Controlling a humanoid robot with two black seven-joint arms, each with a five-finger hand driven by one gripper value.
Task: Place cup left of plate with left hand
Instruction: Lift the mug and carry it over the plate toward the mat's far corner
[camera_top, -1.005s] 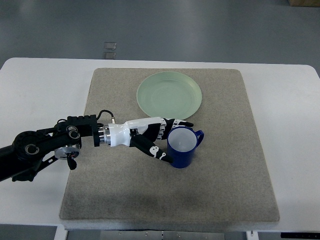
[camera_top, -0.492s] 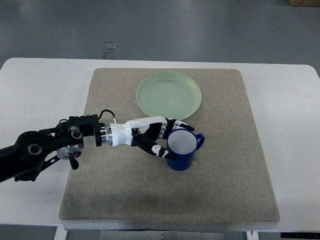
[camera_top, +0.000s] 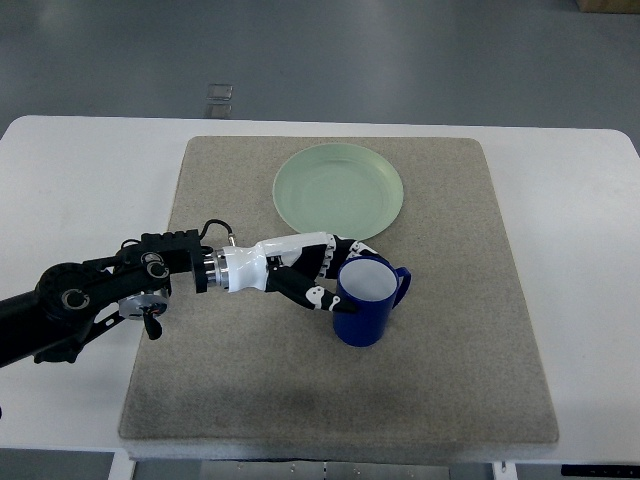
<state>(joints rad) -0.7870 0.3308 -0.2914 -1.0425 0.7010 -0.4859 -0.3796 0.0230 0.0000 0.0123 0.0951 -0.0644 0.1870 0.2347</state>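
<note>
- Top view: left robot hand (camera_top: 318, 275) wraps its fingers around 1 blue cup (camera_top: 366, 300), gripping its left side.
- Cup sits on grey mat (camera_top: 460, 330), below green plate (camera_top: 339, 190), on white tabletop (camera_top: 80, 190).

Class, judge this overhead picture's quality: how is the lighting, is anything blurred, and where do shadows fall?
Top view: even, soft lighting, no harsh glare; the pale green round plate and blue handled cup are sharp; the left hand shows no motion blur; only a faint shadow lies on the grey mat beneath the arm.
</note>
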